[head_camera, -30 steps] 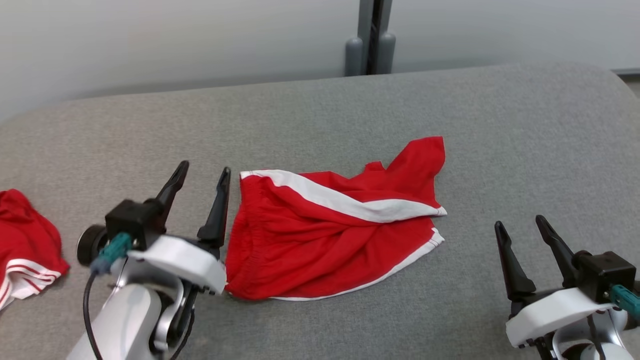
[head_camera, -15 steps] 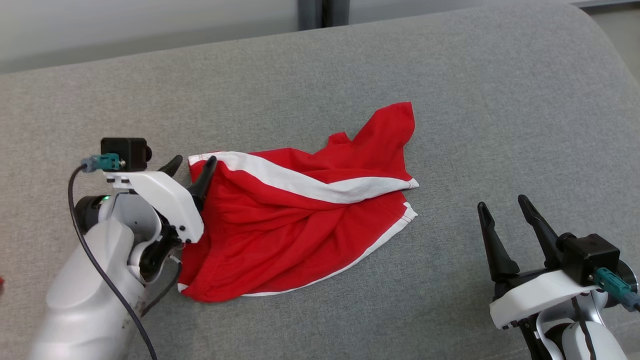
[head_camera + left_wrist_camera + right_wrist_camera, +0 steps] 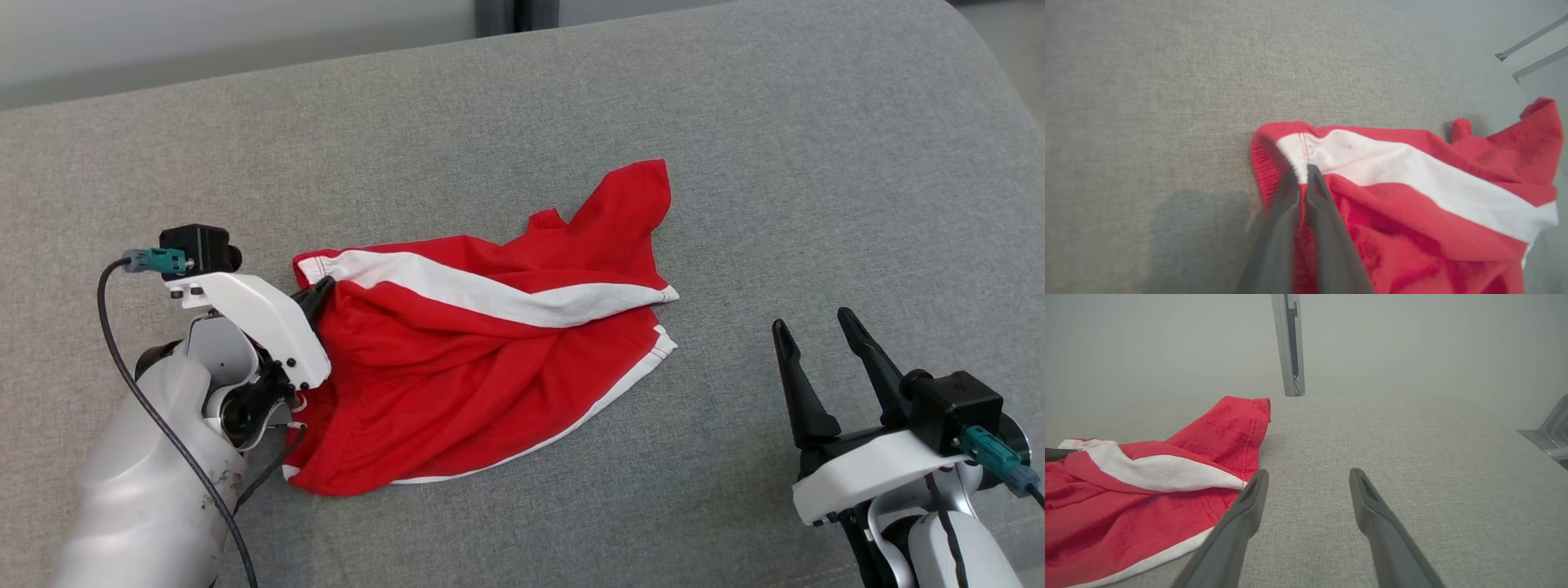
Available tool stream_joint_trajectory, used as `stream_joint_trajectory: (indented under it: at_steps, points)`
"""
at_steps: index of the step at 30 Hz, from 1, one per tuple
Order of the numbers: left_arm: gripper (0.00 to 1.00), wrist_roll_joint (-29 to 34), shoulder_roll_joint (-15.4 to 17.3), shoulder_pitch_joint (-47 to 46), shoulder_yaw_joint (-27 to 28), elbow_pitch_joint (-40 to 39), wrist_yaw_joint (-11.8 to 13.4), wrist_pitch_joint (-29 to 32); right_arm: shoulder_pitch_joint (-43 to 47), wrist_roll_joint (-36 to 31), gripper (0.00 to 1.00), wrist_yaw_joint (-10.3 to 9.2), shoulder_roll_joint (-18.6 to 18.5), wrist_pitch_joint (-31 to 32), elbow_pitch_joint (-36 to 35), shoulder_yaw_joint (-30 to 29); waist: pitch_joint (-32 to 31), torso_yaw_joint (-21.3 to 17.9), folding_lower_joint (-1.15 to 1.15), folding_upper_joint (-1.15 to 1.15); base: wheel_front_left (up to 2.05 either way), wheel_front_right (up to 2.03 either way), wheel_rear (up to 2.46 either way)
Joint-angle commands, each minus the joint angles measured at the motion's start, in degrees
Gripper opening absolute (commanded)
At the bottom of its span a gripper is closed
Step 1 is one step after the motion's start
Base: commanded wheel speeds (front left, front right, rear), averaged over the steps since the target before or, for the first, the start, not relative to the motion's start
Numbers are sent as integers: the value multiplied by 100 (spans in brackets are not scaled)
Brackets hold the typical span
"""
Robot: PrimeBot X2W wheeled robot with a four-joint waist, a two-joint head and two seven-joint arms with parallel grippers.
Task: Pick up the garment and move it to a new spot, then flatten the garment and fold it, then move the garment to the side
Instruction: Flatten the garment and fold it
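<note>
The garment [image 3: 482,359] is a pair of red shorts with white side stripes, lying crumpled on the grey fabric surface [image 3: 571,98]. My left gripper [image 3: 320,291] is shut on the garment's waistband at its left end. In the left wrist view the two fingers [image 3: 1290,196] pinch the waistband of the garment [image 3: 1412,196] right at the white stripe's seam. My right gripper [image 3: 808,336] stands open at the lower right, apart from the cloth. Between its spread fingertips [image 3: 1257,486] lies bare grey fabric, with the garment [image 3: 1147,486] just to their left.
The grey surface [image 3: 1412,437] stretches wide to the right and behind the shorts. A pale wall and a grey vertical post [image 3: 1289,343] stand beyond its far edge. A metal frame [image 3: 1555,433] shows at the far right.
My left gripper came in over the waistband and closed on it, bunching the cloth's left end slightly. The head camera tilted down, shifting the whole picture. The right gripper stays open.
</note>
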Motion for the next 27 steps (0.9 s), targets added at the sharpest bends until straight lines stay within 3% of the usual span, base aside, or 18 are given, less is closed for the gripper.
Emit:
stream_joint_trajectory:
  at_steps: [1,13,20,26,27]
  points:
    - [0,-29,27,-19,-23,40,-41,48,-102,29,100,-2,-15,-17,10,-18,3,6,0,0,0,0,0]
    - [0,475,139,-248,-430,-68,-97,-704,-775,0,100,-2,-471,149,437,458,31,189,0,0,0,0,0]
    - [0,569,8,-284,-664,-329,-108,-894,-1390,333,100,-3,-778,189,1464,1249,103,523,0,0,0,0,0]
    - [0,563,-37,-199,-783,-611,-118,-1007,-1941,622,100,-3,-779,95,2505,1645,200,750,0,0,0,0,0]
    - [0,575,-37,-178,-802,-652,-119,-1020,-2033,676,64,-2,-772,34,2635,1699,216,780,0,0,0,0,0]
